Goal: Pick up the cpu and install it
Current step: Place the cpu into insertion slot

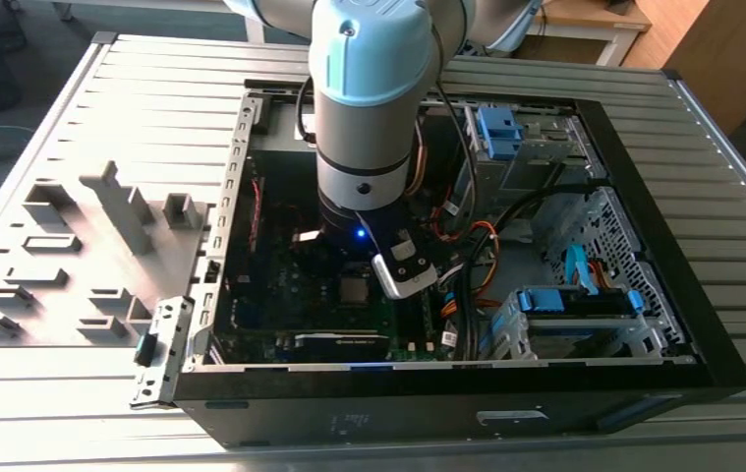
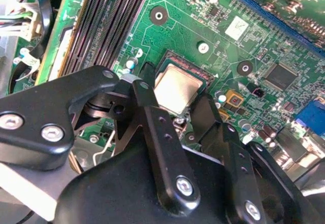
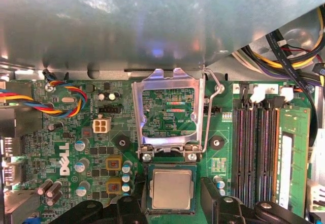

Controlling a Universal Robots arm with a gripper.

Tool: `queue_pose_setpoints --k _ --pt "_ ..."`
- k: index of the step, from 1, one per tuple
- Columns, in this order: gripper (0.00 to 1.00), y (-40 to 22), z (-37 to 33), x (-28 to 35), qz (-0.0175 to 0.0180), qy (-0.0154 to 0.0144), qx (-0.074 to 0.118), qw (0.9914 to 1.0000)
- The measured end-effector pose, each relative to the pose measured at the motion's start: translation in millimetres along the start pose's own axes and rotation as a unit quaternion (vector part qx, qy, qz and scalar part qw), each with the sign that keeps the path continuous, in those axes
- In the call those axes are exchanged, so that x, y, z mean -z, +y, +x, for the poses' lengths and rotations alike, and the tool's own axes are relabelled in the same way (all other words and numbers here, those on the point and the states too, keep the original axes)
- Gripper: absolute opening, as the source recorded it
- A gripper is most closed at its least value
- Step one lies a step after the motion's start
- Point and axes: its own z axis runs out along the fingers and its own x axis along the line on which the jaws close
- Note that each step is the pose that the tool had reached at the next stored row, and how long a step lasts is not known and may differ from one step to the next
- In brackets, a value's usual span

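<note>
The cpu (image 3: 172,188) is a small square chip with a dull silver top, lying flat in its socket on the green motherboard (image 3: 66,132). In both wrist views my gripper (image 3: 172,206) straddles it, open, with one black finger (image 3: 129,206) on each side, clear of the chip's edges. In the second wrist view the cpu (image 2: 177,86) shows between the fingertips (image 2: 146,84) of the gripper (image 2: 175,99). The socket's metal load plate (image 3: 167,82) stands swung up behind it, its lever (image 3: 209,117) raised. In the exterior view the arm (image 1: 366,118) reaches down into the computer case (image 1: 661,295) over the cpu (image 1: 353,288).
Memory slots (image 3: 259,153) run beside the socket, and bundled cables (image 3: 289,46) hang near the case wall (image 3: 152,21). A blue drive cage (image 1: 569,305) sits on the exterior view's right. Grey fixtures (image 1: 85,256) stand on the slatted table on its left.
</note>
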Motion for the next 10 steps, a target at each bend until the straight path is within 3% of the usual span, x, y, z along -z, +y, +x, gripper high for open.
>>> queue_pose_setpoints --k 10 --pt "0.54 -0.2 0.0 -0.1 0.0000 0.0011 0.000 1.00000"
